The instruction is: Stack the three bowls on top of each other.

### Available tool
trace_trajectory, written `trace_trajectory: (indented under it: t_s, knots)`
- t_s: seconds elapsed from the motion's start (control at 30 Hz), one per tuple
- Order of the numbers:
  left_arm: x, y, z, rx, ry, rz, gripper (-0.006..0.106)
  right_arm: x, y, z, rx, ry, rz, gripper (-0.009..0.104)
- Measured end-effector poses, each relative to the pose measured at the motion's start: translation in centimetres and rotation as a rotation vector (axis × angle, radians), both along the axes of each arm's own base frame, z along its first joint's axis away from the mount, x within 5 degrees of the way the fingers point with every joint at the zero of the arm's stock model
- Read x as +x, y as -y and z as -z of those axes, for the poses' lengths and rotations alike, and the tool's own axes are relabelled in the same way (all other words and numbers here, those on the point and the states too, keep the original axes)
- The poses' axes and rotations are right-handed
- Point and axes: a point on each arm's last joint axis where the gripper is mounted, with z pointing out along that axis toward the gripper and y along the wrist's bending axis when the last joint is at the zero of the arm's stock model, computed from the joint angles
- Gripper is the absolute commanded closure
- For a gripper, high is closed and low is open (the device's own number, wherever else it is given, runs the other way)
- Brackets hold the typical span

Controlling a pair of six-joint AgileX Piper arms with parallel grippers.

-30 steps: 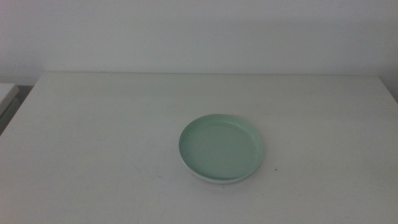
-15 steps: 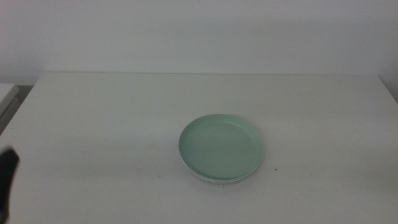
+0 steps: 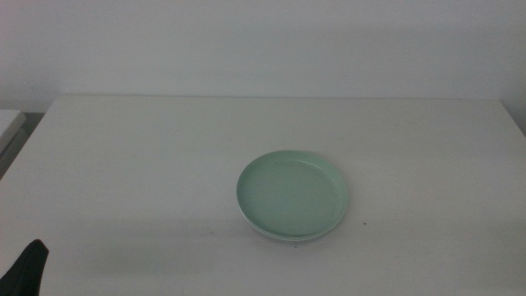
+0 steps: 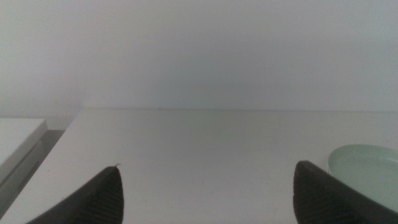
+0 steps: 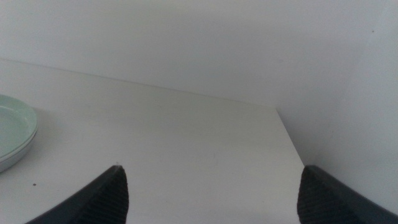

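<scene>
A pale mint green bowl (image 3: 292,195) sits a little right of the table's middle, on top of a stack. A pale rim (image 3: 271,237) of a bowl beneath it shows at its front edge; I cannot tell how many bowls lie under it. The white and the light grey bowl are otherwise hidden. My left gripper (image 3: 25,271) shows only as a dark tip at the bottom left corner, far from the stack. In the left wrist view, the left gripper (image 4: 208,165) is open and empty, with the green bowl (image 4: 367,177) off to one side. In the right wrist view, my right gripper (image 5: 212,167) is open and empty, with the stack (image 5: 12,127) off to one side.
The white table (image 3: 148,156) ends at a pale wall at the back. A second white surface (image 3: 8,123) stands beyond the table's left edge. A small dark speck (image 3: 365,222) lies right of the stack.
The left gripper's dark tip came into the middle view at the left edge and has dropped to the bottom left corner. The stack has not moved.
</scene>
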Motion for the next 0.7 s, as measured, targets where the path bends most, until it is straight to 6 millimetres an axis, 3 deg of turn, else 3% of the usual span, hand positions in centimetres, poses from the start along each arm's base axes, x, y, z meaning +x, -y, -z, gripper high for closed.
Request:
trace_trajectory:
  t_s: [0.7]
  knots:
    - [0.02,-0.01,-0.3,0.003,0.042,-0.001,0.007,-0.01,-0.02,0.05,0.011,-0.005,-0.001,0.002]
